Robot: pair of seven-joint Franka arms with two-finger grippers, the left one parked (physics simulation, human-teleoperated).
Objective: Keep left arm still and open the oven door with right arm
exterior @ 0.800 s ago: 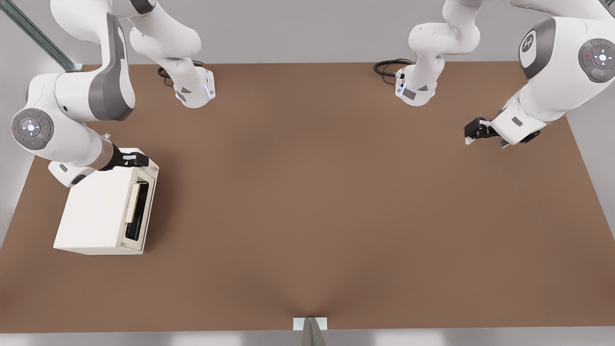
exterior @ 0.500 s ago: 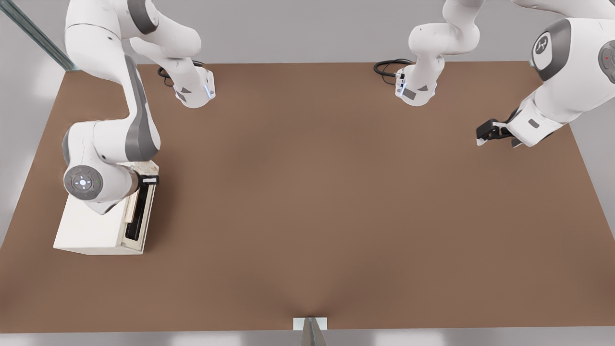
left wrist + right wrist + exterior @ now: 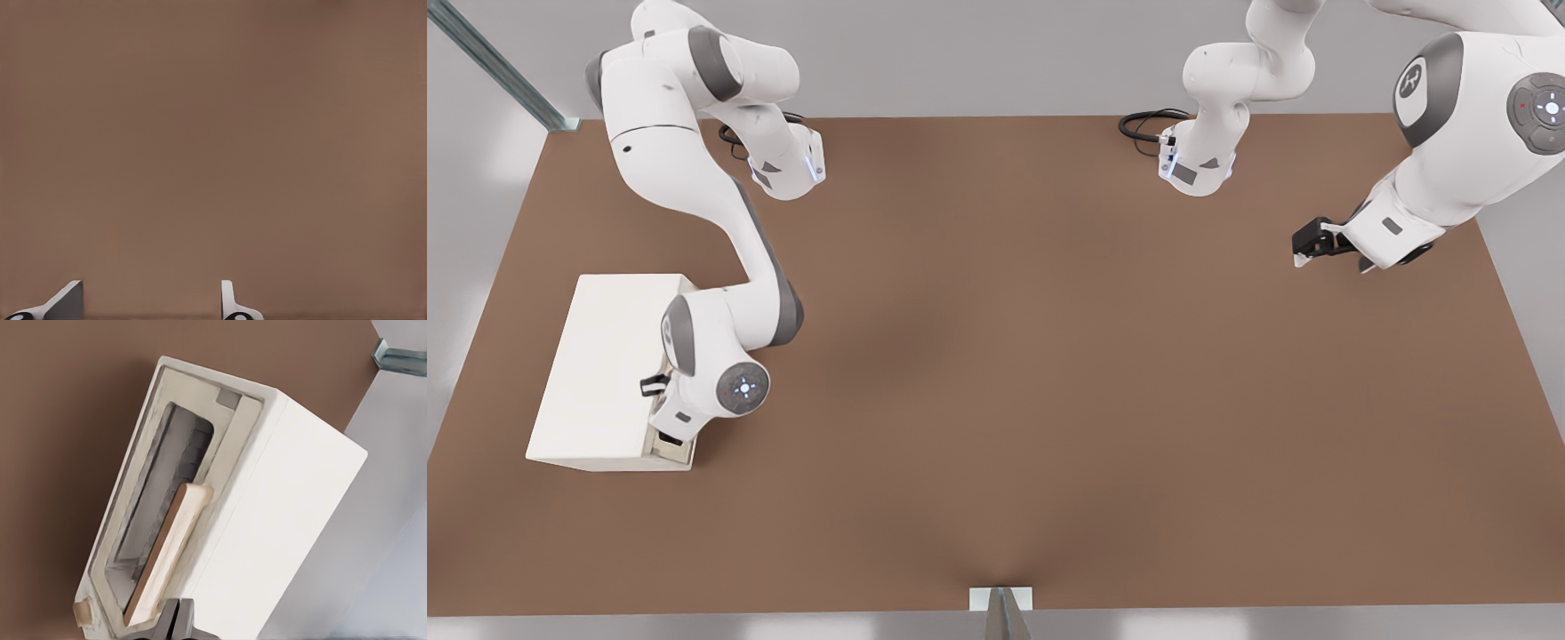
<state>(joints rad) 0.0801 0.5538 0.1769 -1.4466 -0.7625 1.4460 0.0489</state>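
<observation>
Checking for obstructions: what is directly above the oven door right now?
The right arm and its gripper hang over the oven door, hiding most of it in the front view; the handle shows in the wrist view.

Lower left of frame: cream-white oven [image 3: 600, 373] on brown table [image 3: 1049, 373]. Right arm [image 3: 694, 231] reaches down from upper left, wrist over the oven's front edge, hiding most of the oven door [image 3: 676, 447]. Gripper [image 3: 654, 386] at the oven's top front edge; finger state unclear.
</observation>
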